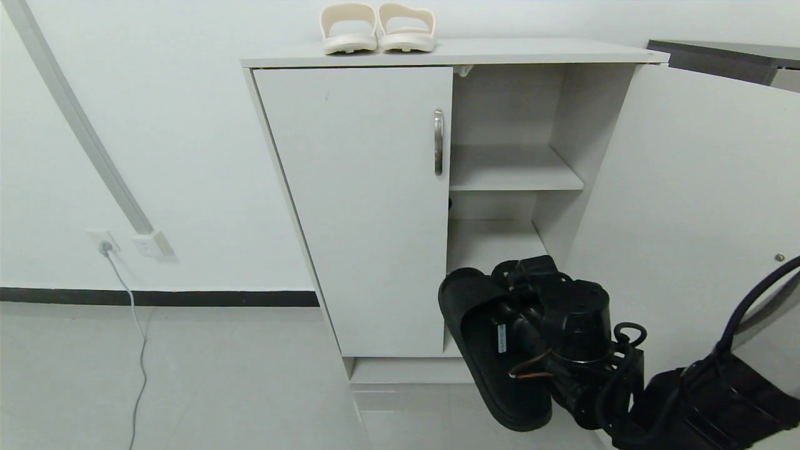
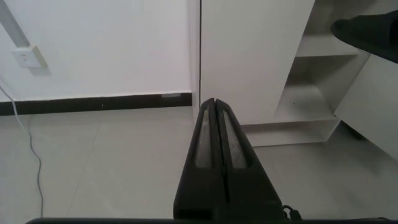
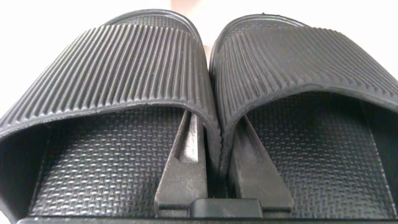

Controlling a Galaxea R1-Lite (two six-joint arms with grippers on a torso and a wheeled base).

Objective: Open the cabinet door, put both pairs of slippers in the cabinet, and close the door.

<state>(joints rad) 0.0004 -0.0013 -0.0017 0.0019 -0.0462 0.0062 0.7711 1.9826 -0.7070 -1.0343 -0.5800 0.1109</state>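
Right tool clamping black slippers before open cabinet, cream slippers on top, left tool pressed together

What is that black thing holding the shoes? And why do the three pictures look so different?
It's a robot with two arms. Each arm ends in a gripper, a pincer-like hand. The big picture comes from a camera on its head. It shows a white cabinet with one door open, cream slippers on top, and the right gripper holding black slippers before the opening. The other two pictures come from cameras on its wrists. One looks along the left gripper, shut and empty. The other sits close behind the black slippers, where two fingers pinch them together.
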